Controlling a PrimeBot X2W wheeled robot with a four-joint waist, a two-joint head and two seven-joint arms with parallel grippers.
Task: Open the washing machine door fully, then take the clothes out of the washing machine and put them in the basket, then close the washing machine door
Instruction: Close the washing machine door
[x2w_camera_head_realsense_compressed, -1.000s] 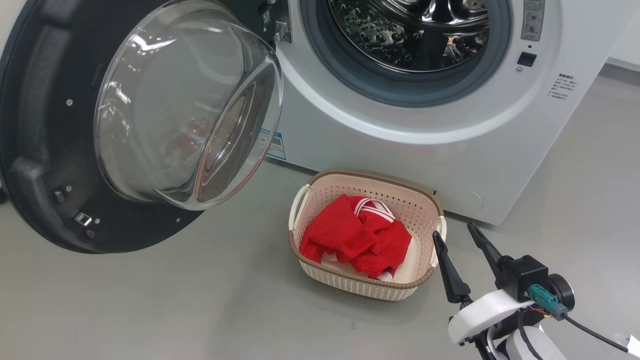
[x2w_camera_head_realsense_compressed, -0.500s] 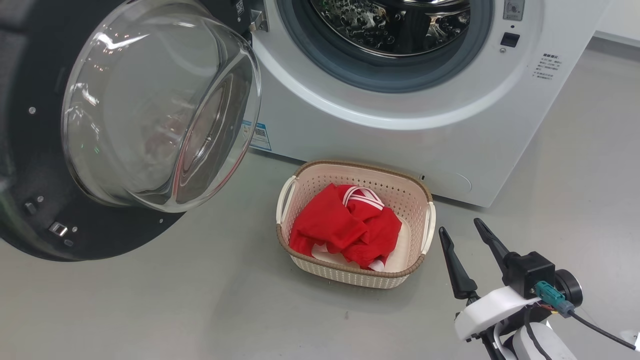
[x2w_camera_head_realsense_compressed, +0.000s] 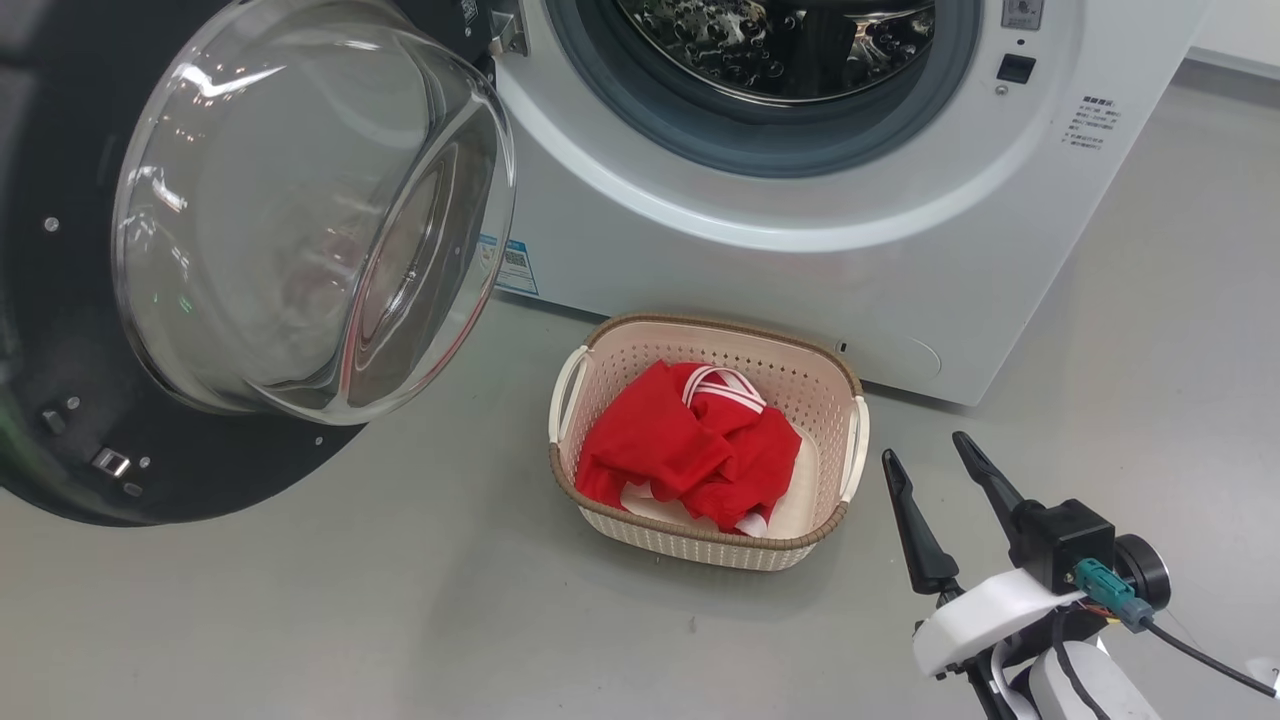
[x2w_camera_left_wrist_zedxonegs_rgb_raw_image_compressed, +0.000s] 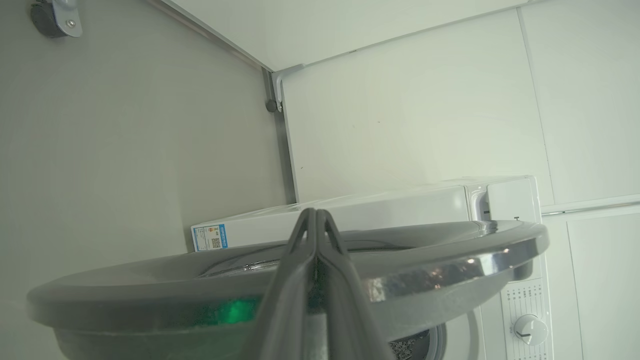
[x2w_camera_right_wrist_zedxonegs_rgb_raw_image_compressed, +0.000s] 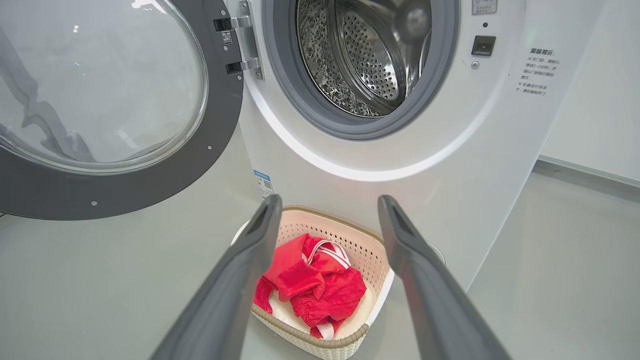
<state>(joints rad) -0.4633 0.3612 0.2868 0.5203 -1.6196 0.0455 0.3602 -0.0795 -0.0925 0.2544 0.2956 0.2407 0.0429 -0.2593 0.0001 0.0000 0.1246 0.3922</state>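
Right jaws: spread wide, nothing between them and touching nothing; right gripper (x2w_camera_head_realsense_compressed: 924, 446) hung over the floor (x2w_camera_head_realsense_compressed: 400, 620) just right of the basket (x2w_camera_head_realsense_compressed: 700, 552), fingers aimed toward the washer (x2w_camera_head_realsense_compressed: 800, 270).
Left jaws: clenched, the two fingers pressed flat together with nothing seen between them; left gripper (x2w_camera_left_wrist_zedxonegs_rgb_raw_image_compressed: 315, 214) sat close against the outer side of the door (x2w_camera_left_wrist_zedxonegs_rgb_raw_image_compressed: 450, 270); could not tell whether it touched.
Door: swung wide open on the washer's left, black rim (x2w_camera_head_realsense_compressed: 60, 300) near the floor, glass bowl (x2w_camera_head_realsense_compressed: 300, 200) bulging out.
Washer: opening uncovered, grey ring and perforated steel drum (x2w_camera_right_wrist_zedxonegs_rgb_raw_image_compressed: 370, 55) in sight.
Clothes: red with white striped trim (x2w_camera_head_realsense_compressed: 690, 455), bunched inside the basket.
Basket: on the floor just in front of the washer's lower front, between door and right gripper.
Sticker: blue and white with a QR code (x2w_camera_head_realsense_compressed: 510, 265), low on the washer beside the door; print too small to read.
Printed note: several dark lines (x2w_camera_right_wrist_zedxonegs_rgb_raw_image_compressed: 537, 72) right of the opening; unreadable.
Knob: white dial (x2w_camera_left_wrist_zedxonegs_rgb_raw_image_compressed: 529, 330) ringed with fine markings; unreadable.
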